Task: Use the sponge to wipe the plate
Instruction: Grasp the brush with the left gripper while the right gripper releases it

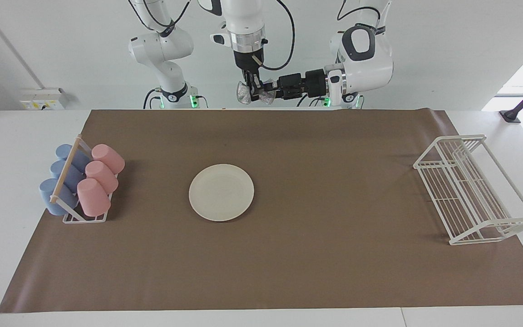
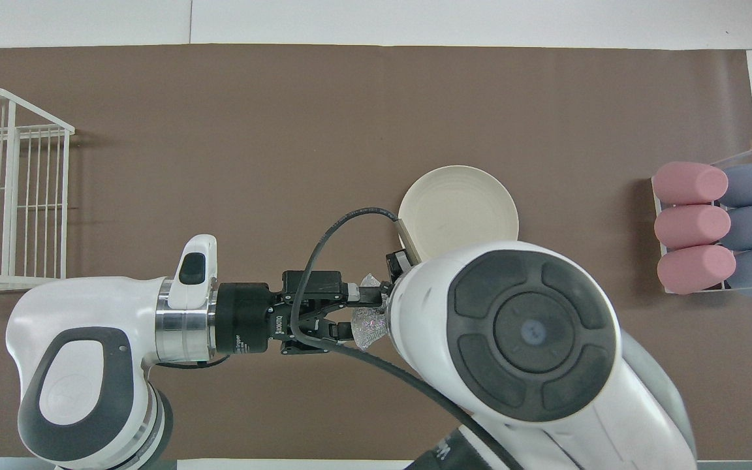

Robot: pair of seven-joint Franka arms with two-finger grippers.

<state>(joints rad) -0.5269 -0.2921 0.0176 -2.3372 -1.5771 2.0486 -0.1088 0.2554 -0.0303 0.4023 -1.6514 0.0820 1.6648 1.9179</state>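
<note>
— Closest to the lens, seen from overhead: right arm (image 2: 532,333), bulky, covering the plate's (image 2: 464,209) nearer rim.

— And the plate itself?

— Flat on the brown mat (image 1: 334,272), bare, a little toward the right arm's end from the middle.

— Sponge?

— Up in the air over the mat's edge at the robots' end, well apart from the plate. Silvery sponge (image 1: 243,94), pinched at the waist by the right gripper (image 1: 254,93), pointing straight down, jaws closed on it, one lobe sticking out each side.

— Left gripper?

— Level, coming in sideways: left gripper (image 2: 353,312), jaws spread, one finger either side of the sponge's lobe. Touching or not: cannot tell.

— Anything else on the table?

— Holder with pink cups (image 1: 100,179) and blue cups (image 1: 59,181) lying on their sides, at the right arm's end of the mat. White wire rack (image 1: 470,190) at the left arm's end.
</note>
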